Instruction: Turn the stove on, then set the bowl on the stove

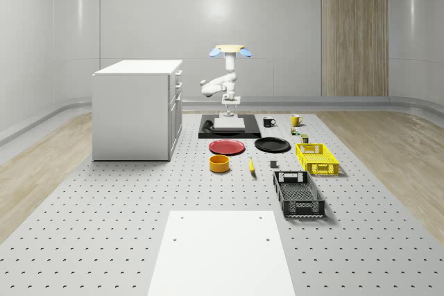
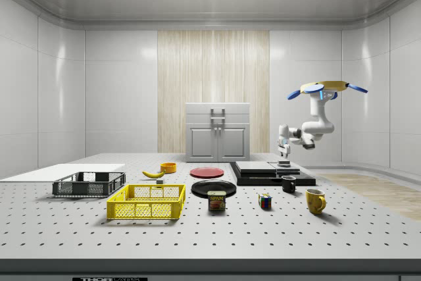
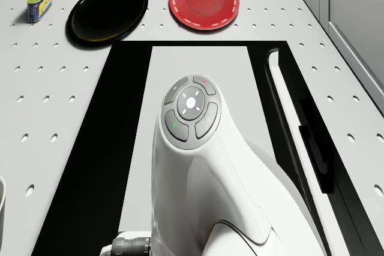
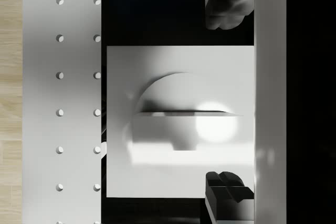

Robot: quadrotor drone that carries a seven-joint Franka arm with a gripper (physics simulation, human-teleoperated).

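Wrist view looks straight down on the stove (image 4: 178, 124), with its pale square plate lying between the two fingers (image 4: 229, 3), which stand wide apart and hold nothing. Both fingertips hang over the black edges of the stove, one on each side of the plate, and a pale bar runs just beside them across the black base.

Seen from the whole-scene view, the drone (image 1: 231, 51) hovers above the far edge of the stove (image 1: 229, 127), its arm bent down so that the fingers (image 1: 229, 111) point at the plate from just above.

The bowl (image 1: 219, 163), orange-yellow, sits on the tabletop (image 1: 104, 199) well apart from the fingers, on the camera's side of the stove, with a red plate (image 1: 227, 147) lying between it and the stove. A black plate (image 1: 272, 145) lies beside the red one, and a banana (image 1: 251, 166) is near the bowl. A black mug (image 1: 268, 122) and a yellow mug (image 1: 295, 120) stand beside the stove. A white cabinet (image 1: 137, 109) rises on the other side of it. Farther off are a yellow crate (image 1: 317, 158) and a black crate (image 1: 298, 194).
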